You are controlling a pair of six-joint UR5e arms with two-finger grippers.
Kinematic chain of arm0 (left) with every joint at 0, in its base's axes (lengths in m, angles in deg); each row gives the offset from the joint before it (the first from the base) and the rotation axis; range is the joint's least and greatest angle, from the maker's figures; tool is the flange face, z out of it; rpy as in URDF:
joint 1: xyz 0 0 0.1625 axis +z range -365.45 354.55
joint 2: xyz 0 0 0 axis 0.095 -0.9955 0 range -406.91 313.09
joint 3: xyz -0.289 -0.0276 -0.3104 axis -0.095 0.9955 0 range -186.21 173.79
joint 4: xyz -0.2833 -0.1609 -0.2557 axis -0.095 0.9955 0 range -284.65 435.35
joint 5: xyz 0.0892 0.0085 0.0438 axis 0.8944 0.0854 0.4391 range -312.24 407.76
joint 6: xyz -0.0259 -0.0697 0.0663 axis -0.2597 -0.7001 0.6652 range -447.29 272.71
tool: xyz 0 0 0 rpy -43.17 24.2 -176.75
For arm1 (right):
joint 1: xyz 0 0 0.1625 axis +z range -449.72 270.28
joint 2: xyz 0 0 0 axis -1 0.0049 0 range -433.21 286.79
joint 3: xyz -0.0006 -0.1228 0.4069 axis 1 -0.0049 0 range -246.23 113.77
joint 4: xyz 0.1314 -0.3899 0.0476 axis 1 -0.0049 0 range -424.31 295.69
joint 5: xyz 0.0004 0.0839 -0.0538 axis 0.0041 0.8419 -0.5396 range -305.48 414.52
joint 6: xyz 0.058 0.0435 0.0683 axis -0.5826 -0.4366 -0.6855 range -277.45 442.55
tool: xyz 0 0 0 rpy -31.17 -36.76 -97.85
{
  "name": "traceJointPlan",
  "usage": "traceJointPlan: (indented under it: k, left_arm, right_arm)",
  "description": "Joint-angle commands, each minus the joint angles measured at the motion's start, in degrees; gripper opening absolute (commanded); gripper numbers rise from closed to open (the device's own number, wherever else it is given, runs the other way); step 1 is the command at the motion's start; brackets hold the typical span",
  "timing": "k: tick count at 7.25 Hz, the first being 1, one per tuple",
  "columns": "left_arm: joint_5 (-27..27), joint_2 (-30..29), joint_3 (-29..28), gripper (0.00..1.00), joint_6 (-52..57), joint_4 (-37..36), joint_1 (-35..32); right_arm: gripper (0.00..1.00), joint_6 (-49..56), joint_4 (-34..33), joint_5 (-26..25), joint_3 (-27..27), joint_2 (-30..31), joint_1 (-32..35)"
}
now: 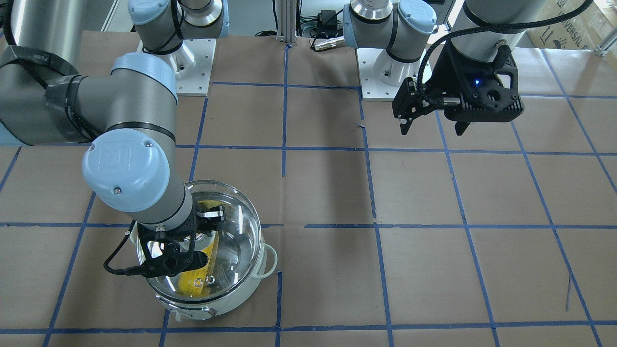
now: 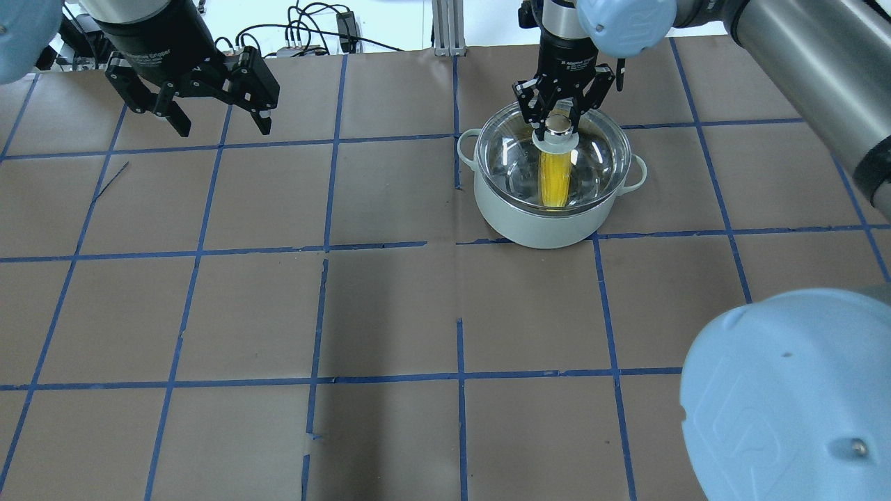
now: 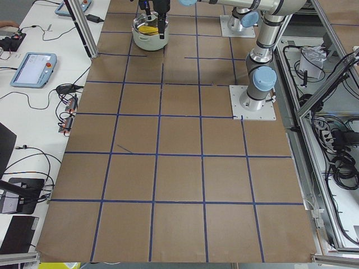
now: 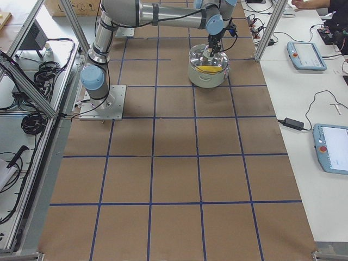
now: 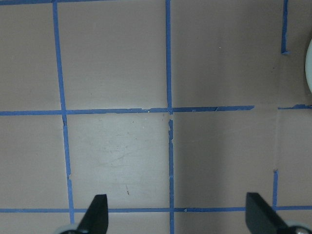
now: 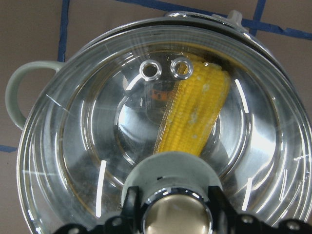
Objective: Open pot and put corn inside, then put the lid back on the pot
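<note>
Tabletop covered in matte brown paper (image 2: pixel 390 313), ruled into squares w/ blue tape. Toward the robot's right side stands a round, pale mint-white pot (image 2: pixel 536 226) w/ smooth enamel-like walls & a small loop handle (image 6: pixel 19 87) on each side. A domed clear glass lid (image 2: pixel 592 160) sits level on its rim, catching streaks of glare; two small metal steam-hole rings (image 6: pixel 150 70) lie side by side near its edge. Through the glass, a bumpy yellow corn (image 2: pixel 555 177) cob lies flat on the shiny steel floor inside the pot, approx. across the middle. The right gripper (image 2: pixel 557 125) comes straight down over the lid's centre, its black fingers (image 6: pixel 129 207) clamped against either side of the pale knob (image 6: pixel 178 217) w/ its polished metal cap. The left gripper (image 2: pixel 219 129) hangs well apart from the pot, over bare paper on the robot's left, black jaws spread wide & holding nothing.
</note>
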Motion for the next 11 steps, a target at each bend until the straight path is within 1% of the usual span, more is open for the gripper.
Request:
traceJointPlan:
  k: [1,4,5,6,7,8,11]
  left_arm:
    - [0.00,0.09,0.00,1.00,0.00,-0.07,0.00]
    - [0.00,0.00,0.00,1.00,0.00,0.02,0.00]
    - [0.00,0.00,0.00,1.00,0.00,-0.07,0.00]
    - [0.00,0.09,0.00,1.00,0.00,-0.07,0.00]
    - [0.00,0.09,0.00,1.00,0.00,0.02,0.00]
    - [0.00,0.09,0.00,1.00,0.00,0.02,0.00]
    - [0.00,0.09,-0.09,1.00,0.00,-0.07,0.00]
  right_arm:
    - [0.19,0.16,-0.34,0.00,-0.35,-0.01,-0.04]
    - [0.21,-0.19,-1.22,-0.09,0.17,-0.10,-0.22]
    - [0.27,-0.54,-1.31,-0.17,0.17,-0.10,-0.22]
    - [0.48,-0.54,-2.35,-0.26,0.26,-0.18,-0.22]
    - [0.84,-0.54,-3.32,-0.17,0.26,-0.44,-0.22]
    - [1.00,-0.72,-3.42,-0.17,0.26,-0.62,-0.04]
    - [1.00,-2.30,-3.33,-0.17,0.17,-0.36,0.05]
